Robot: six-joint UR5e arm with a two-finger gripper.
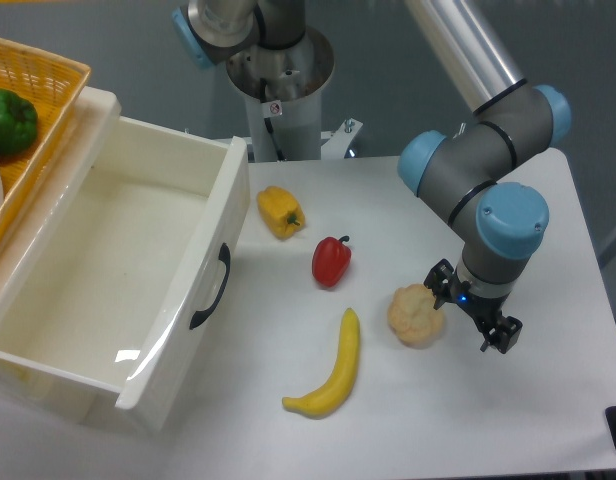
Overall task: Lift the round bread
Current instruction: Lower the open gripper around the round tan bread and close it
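The round bread (416,315) is a pale tan lumpy bun lying on the white table (548,400), right of the banana. My gripper (472,312) points down just to the right of the bread. Its jaws stand apart with nothing between them. The left finger (439,285) is at the bread's upper right edge, close to or touching it. The bread lies outside the jaws and rests on the table.
A yellow banana (333,372) lies left of the bread. A red pepper (331,260) and a yellow bell pepper (280,212) lie further back. An open white drawer (203,290) fills the left. A wicker basket (48,95) with a green pepper (8,120) sits at far left.
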